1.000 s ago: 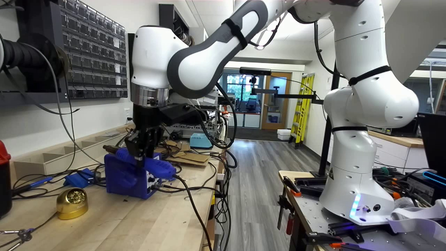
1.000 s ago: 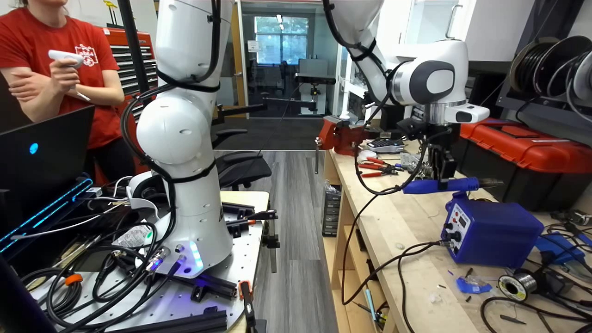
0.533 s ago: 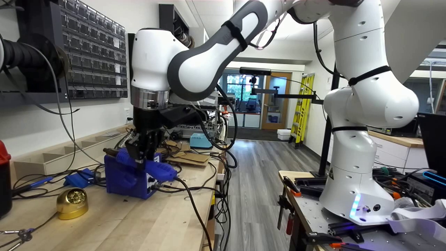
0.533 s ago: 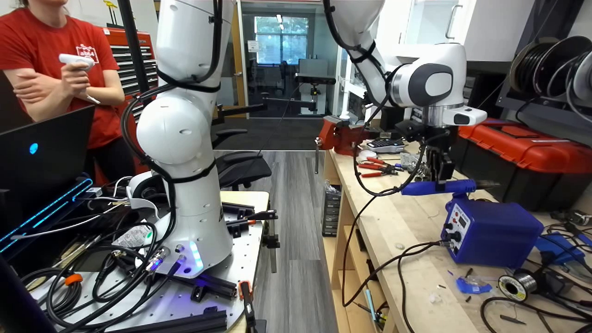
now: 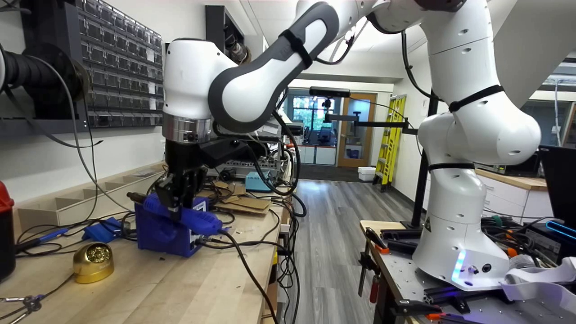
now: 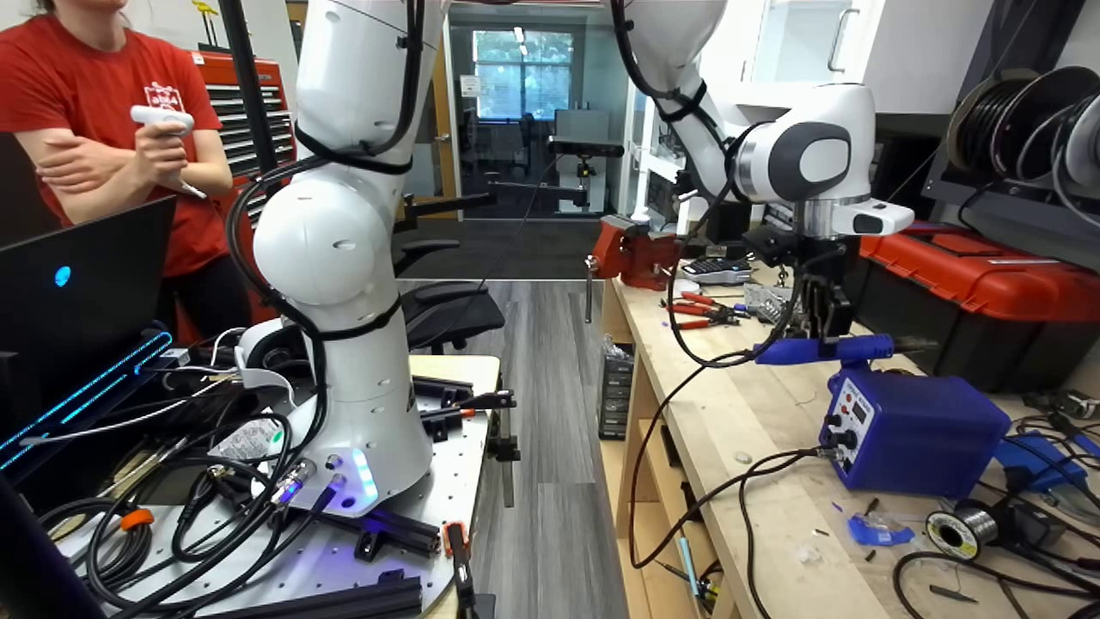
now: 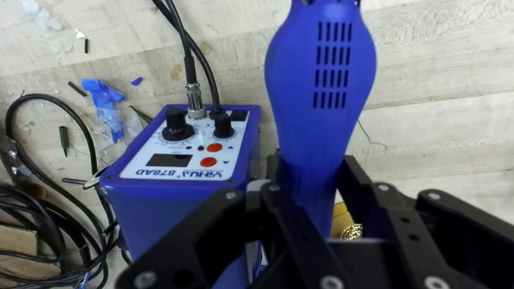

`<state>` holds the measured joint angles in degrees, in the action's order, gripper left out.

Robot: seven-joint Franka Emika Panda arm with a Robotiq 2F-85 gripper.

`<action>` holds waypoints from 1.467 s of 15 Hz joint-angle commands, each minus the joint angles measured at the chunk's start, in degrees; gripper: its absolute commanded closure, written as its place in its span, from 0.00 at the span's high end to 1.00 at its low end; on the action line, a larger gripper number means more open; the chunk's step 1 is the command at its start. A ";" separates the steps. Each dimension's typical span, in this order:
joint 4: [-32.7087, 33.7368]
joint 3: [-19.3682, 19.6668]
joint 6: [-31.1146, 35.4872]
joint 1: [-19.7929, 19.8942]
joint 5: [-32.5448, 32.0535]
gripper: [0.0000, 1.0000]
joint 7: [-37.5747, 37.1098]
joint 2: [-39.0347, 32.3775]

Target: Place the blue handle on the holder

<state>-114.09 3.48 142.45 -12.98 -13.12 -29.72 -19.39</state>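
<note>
Above the bench (image 6: 765,413), just beside the YIHUA 878AD hot-air station (image 6: 924,434), the claw (image 7: 311,172) is clamping the blue hot-air handle (image 7: 319,100) from both flanks, around its slimmer stretch; the handle is lying straight between the jaws, its long axis running across the line of the pinch; in the wrist view the station is standing just left of it, its right edge running roughly parallel to that axis. In an exterior view the handle is lying almost level from left to right along the station's far side, metal nozzle (image 6: 913,344) pointing right; a small blue bracket (image 6: 846,371) is showing at the station's upper edge, right under it; whether handle and bracket are touching, I cannot tell. The coming move is probably turning on that pairing: the handle seems to be needing a downward seating, its axis matching the station's edge, with the claw letting go only once the bracket is bearing the weight.
</note>
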 commanded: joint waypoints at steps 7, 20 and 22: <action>4.50 -0.07 -0.57 0.88 0.32 0.12 2.69 -3.89; 3.70 0.17 0.04 0.66 0.00 0.81 3.76 -3.73; 3.29 0.05 0.33 0.62 -0.04 0.93 3.88 -3.37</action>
<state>-110.08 3.74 142.44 -12.55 -13.06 -26.95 -23.88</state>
